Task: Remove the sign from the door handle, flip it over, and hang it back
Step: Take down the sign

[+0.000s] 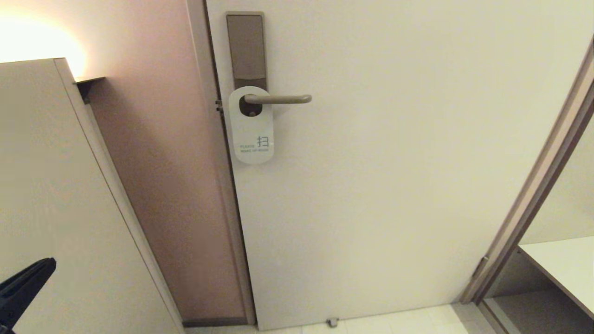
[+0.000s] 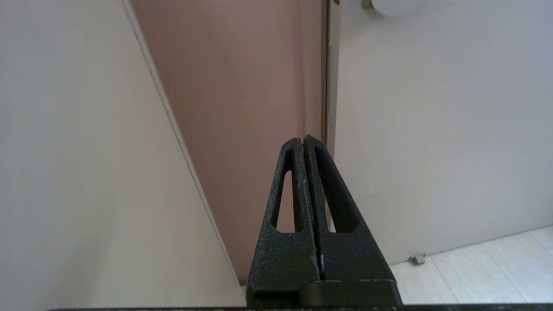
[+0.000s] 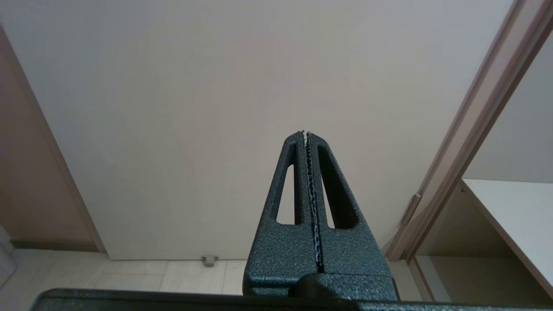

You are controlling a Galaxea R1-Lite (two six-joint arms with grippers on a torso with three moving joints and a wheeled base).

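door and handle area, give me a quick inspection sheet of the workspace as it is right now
surface: pale door, shut, no marks seen
job's things: sign hangs on the door handle, white "make up room" side out, hole around the lever by the tall plate
clutter: nothing seen
grippers: left gripper shut and empty, low at the left, well below the sign; right gripper shut and empty, pointing at the lower door
cables: nothing seen
surroundings: pinkish wall left of the door, pale panel further left, door stop on the tiled floor, shelf at right
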